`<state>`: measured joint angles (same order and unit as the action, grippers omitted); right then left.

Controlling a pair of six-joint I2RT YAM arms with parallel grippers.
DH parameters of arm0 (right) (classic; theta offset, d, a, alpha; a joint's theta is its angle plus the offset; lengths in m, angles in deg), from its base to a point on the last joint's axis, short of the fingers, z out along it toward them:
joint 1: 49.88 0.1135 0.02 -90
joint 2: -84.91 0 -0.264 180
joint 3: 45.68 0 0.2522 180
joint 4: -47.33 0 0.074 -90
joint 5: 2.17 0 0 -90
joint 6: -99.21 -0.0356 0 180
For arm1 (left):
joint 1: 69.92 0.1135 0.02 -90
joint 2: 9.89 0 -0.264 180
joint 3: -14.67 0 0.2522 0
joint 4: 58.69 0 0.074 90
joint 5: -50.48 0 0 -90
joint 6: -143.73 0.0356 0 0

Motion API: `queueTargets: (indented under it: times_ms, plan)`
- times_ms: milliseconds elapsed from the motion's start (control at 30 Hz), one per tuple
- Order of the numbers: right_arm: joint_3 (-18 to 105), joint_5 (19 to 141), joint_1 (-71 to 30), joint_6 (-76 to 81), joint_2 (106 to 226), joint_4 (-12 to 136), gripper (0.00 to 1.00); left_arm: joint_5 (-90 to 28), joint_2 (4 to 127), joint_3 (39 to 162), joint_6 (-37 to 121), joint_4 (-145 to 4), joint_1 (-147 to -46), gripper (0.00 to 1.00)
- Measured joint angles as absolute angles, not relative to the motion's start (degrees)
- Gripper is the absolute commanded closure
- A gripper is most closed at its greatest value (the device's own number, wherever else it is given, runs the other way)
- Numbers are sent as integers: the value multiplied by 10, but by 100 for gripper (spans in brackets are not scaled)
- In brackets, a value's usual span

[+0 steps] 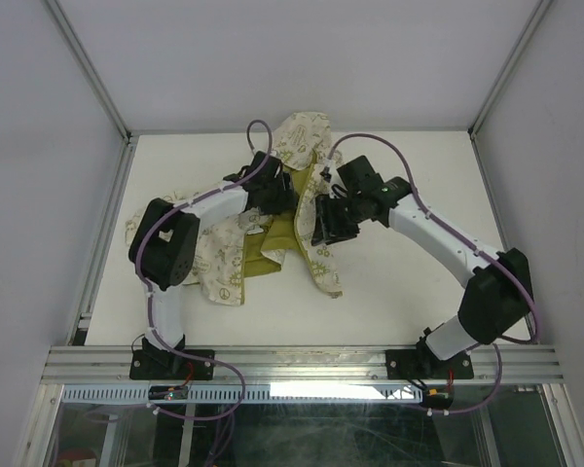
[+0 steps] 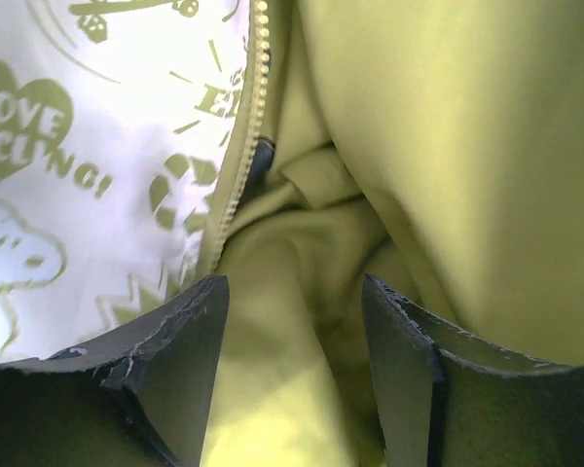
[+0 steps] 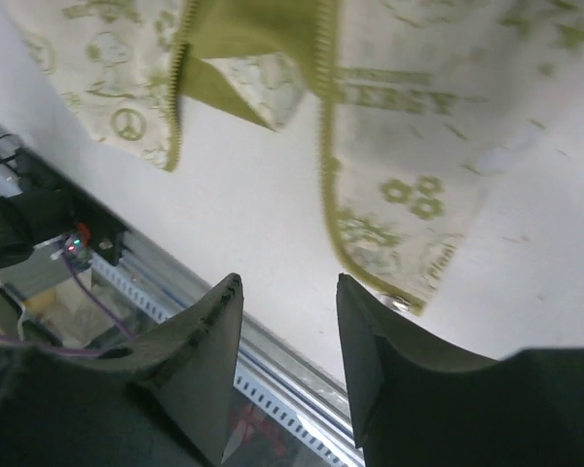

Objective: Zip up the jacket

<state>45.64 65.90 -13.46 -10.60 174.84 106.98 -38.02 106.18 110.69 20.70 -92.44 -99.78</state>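
The cream jacket (image 1: 232, 263) with olive prints lies unzipped on the white table, its olive-yellow lining (image 1: 277, 238) exposed. My left gripper (image 1: 273, 199) is open over the lining near the hood. In the left wrist view it (image 2: 292, 282) hovers close above the lining (image 2: 448, 146), beside the left zipper teeth (image 2: 241, 156) and a dark slider (image 2: 261, 158). My right gripper (image 1: 323, 226) is open and empty above the right front panel. In the right wrist view it (image 3: 287, 282) sits above bare table, next to the right zipper edge (image 3: 326, 185) and its metal end pin (image 3: 399, 304).
The white table (image 1: 419, 282) is walled on the left, right and back. A metal rail (image 1: 302, 362) runs along the front edge and also shows in the right wrist view (image 3: 273, 360). Purple cables (image 1: 258, 131) loop above the arms.
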Motion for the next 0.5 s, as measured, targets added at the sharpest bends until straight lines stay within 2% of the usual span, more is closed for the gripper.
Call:
queueTargets:
  times_ms: [233, 400, 500]
  plan:
    - [319, 729, -198, -88, 1647, 1041, 50, -380, 925, 1038, 195, -935, -998, 32]
    - [211, 757, -200, -99, 1602, 966, 49, -377, 789, 931, 149, -935, -1009, 32]
    - [164, 764, -200, -112, 1593, 915, 49, -371, 736, 865, 104, -927, -1049, 32]
